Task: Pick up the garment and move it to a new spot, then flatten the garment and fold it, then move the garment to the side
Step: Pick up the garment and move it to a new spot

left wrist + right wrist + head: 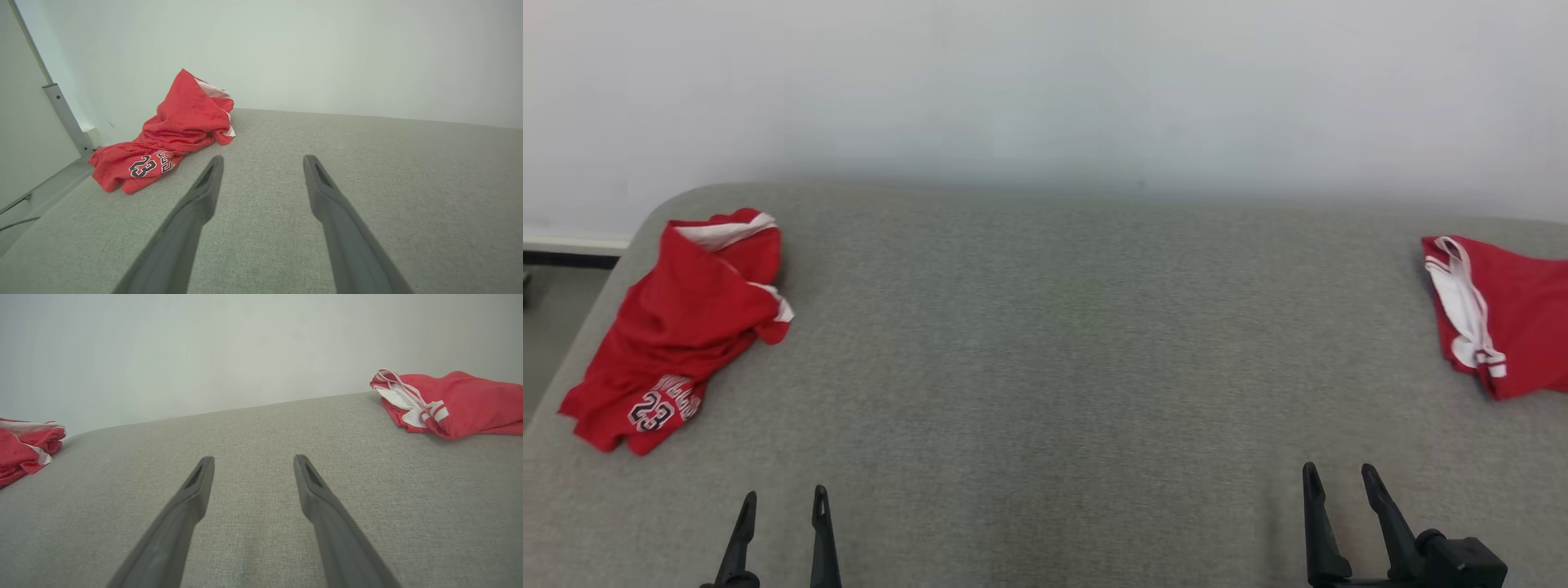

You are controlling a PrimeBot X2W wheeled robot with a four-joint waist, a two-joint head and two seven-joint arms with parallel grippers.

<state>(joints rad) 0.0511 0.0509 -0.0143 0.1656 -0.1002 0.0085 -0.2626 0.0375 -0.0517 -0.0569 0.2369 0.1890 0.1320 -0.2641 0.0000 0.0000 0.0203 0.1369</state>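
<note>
One grey fabric surface [1045,367], pale wall [1045,82] behind, garment [678,327] far L.

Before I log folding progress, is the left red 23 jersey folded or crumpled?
Crumpled: the red jersey lies bunched in uneven heaps, edges not squared.

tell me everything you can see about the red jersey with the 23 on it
The red jersey is a crumpled heap of thin sports fabric with white trim at its far end and a dark, white-edged 23 next to partly hidden lettering at its near end. It lies unfolded, running diagonally along the left side of the grey fabric surface, which alone touches it; the open left gripper stands clear of it.
</note>
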